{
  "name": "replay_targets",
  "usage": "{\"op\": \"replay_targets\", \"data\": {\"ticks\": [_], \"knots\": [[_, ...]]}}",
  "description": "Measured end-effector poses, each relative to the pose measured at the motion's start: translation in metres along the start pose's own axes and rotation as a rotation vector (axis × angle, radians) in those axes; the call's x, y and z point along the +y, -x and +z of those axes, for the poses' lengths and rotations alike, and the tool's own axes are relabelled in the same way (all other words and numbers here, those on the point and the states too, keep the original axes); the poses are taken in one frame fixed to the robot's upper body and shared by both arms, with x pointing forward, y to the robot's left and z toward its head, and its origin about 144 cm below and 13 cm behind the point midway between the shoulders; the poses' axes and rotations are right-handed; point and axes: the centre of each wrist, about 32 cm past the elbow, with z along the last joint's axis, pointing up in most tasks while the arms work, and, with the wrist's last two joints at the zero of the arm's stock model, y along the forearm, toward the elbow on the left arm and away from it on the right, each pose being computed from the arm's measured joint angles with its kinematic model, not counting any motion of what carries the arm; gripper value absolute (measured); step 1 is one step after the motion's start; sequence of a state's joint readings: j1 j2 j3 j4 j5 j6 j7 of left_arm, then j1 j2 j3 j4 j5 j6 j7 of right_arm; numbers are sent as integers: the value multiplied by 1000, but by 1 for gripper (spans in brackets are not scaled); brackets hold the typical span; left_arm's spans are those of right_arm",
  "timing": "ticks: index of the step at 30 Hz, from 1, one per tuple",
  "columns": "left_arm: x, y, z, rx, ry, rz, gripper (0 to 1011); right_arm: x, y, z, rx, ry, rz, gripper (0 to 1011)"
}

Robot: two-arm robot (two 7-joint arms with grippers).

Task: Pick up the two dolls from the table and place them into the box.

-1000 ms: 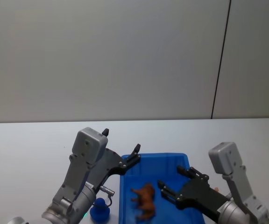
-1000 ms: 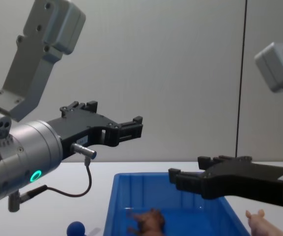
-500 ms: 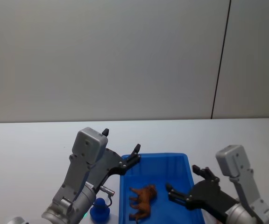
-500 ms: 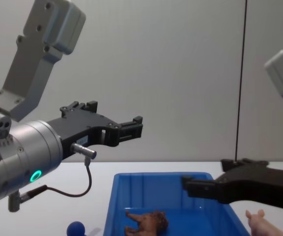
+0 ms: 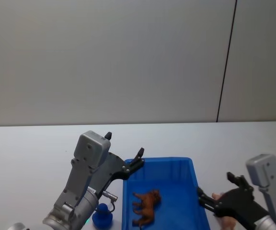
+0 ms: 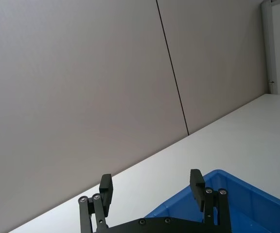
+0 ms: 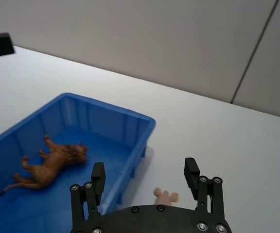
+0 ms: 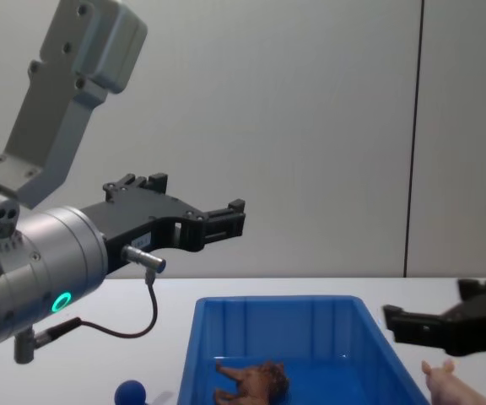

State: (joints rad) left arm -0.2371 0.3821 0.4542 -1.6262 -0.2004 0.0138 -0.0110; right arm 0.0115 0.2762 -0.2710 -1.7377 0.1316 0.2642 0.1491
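The right tool (image 7: 145, 168) is hovering with its black fingers spread wide and nothing between them. It is hanging just above the pale pink, smooth pig-like toy (image 7: 165, 196). That toy is lying on the bench, roughly in line with the gap between the fingers and apart from them.

On the tool's left side, the bright blue rectangular plastic bin (image 7: 145, 121) with ribbed walls is standing close by. The pig is resting just outside the bin's near wall. The brown, shaggy-maned lion-like toy (image 7: 52, 162) is lying on its side on the bin's floor, well to the left of the tool.

Farther left, the left tool (image 6: 150, 177) is hanging raised over the bin's far left corner, also wide and empty, apparently idle. A small dark blue rounded object (image 5: 102, 216) is sitting on the bench beneath that arm.

The lion seems to be done with, so the step in hand is probably the approach to the pig. The next move likely calls for the right tool to be lowering straight onto the pig, closing on its rounded body, then lifting clear of the rim before crossing left.

The flat plain white bench (image 7: 218, 131) is stretching away behind the tool. A plain grey wall (image 5: 128, 57) with one dark vertical seam (image 5: 225, 62) is closing off the room.
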Motion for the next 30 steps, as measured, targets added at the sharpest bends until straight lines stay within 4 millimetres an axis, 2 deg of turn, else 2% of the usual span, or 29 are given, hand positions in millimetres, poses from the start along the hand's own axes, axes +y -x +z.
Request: {"op": "replay_targets", "data": {"ticks": [14,30], "knots": [[0,0,0,0,0,0,1003,-17,-7,-19,49,78,-98,1001],[0,0,0,0,0,0,1003,-17,-7,-42,99,137,-90,1001]]}}
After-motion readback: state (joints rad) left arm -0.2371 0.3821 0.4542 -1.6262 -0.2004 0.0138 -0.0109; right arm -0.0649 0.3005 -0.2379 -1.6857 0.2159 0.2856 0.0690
